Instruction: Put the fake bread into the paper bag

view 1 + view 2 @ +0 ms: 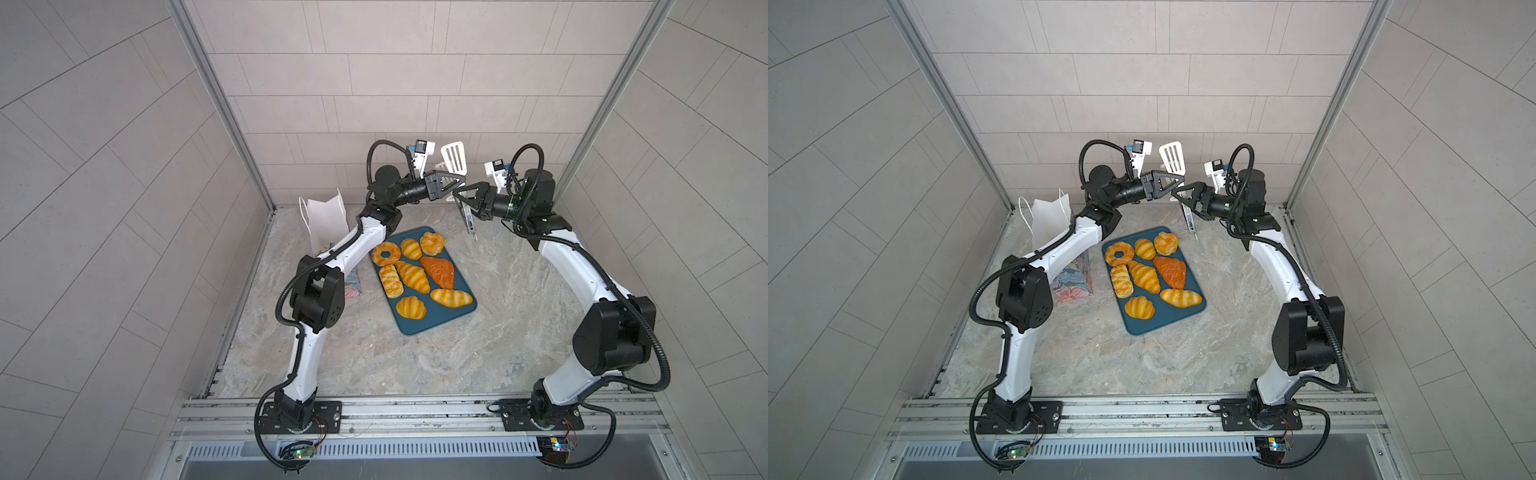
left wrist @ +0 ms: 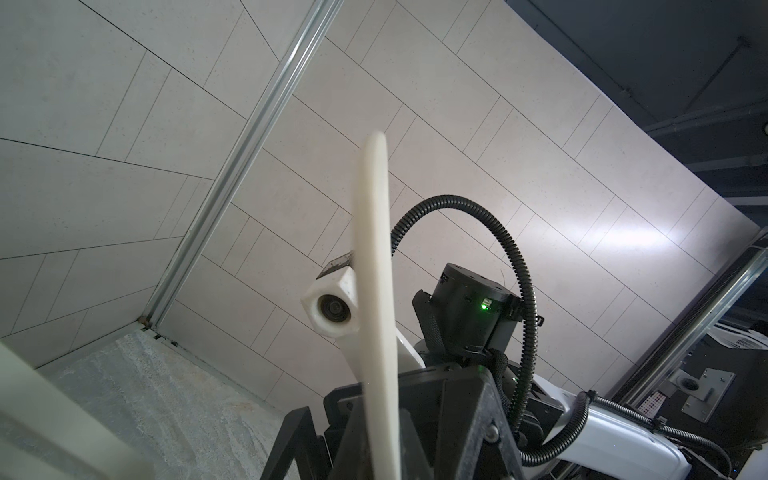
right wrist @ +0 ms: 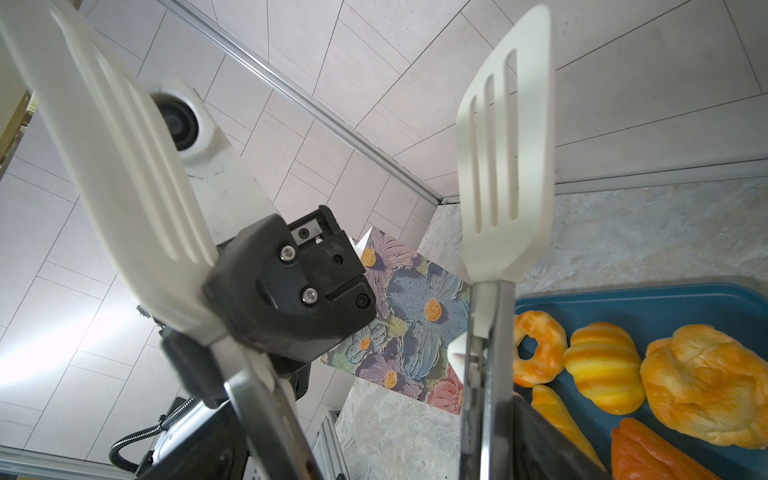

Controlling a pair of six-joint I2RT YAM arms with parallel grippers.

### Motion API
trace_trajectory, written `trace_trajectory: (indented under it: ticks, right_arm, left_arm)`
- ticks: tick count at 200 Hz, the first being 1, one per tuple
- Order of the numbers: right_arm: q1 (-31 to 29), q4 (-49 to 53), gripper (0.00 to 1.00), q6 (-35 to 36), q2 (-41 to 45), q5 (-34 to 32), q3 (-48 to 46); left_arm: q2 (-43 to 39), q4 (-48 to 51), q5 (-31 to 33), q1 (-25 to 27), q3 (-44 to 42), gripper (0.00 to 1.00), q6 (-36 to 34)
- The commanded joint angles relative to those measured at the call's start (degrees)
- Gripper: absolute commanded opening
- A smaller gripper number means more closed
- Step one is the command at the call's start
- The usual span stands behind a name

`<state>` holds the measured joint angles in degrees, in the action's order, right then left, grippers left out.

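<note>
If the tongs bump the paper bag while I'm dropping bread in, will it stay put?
Probably not. The paper bag stands tall and narrow on the smooth table, so a nudge near its rim would likely tip or slide it. Its thin paper walls should flex rather than resist the tongs.

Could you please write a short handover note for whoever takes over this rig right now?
Left gripper: shut on one white paddle of the tongs, which are held up in the air behind the teal tray.
Right gripper: jaws wide, straddling the tongs' two metal arms. I cannot tell whether it presses on them.
Fake bread: all eight pieces lie on the teal tray.
Paper bag: upright, left of the tray in both top views. No bread is visible in it.
Done: tongs are off the table.
Left: settle the grip on the tongs, then move all eight pieces into the bag.
</note>
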<state>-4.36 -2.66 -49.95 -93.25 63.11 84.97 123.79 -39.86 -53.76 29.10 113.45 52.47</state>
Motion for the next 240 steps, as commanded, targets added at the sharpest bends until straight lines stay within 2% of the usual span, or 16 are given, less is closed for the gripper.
trace_trajectory:
  ticks: [1, 55, 91, 107, 144, 170, 240]
  right_arm:
    - [-1.08, 2.27, 0.97, 1.19, -0.19, 1.66, 1.93]
    - [-0.37, 5.23, 0.98, 2.23, 0.09, 1.60, 3.59]
    - [-0.33, 4.84, 0.97, 1.84, -0.17, 1.25, 4.24]
    - [-0.38, 3.96, 0.98, 1.83, -0.18, 0.89, 4.33]
    - [-0.35, 1.17, 0.98, 0.11, -0.83, 0.00, 4.68]
    - [-0.36, -3.96, 0.96, -2.90, -0.96, -0.12, 3.94]
    - [-0.30, -4.43, 0.97, -2.78, -0.53, -1.24, 4.19]
  left_arm:
    - [-1.70, -5.34, -1.44, 0.96, 1.94, 0.06, 0.00]
    - [-2.09, -7.92, -3.52, 2.12, 2.08, 0.06, 0.97]
    - [-0.64, -15.91, -3.19, 3.03, 1.81, 0.05, 7.57]
    - [-0.34, -19.03, -2.77, 3.45, 1.08, 0.04, 10.00]
    - [-1.34, -21.02, -2.52, 4.82, -1.83, 0.04, 10.66]
    - [-1.01, -23.76, -2.24, 5.49, -3.10, 0.04, 12.80]
    - [1.50, -29.00, -2.48, 7.28, -3.57, 0.04, 17.76]
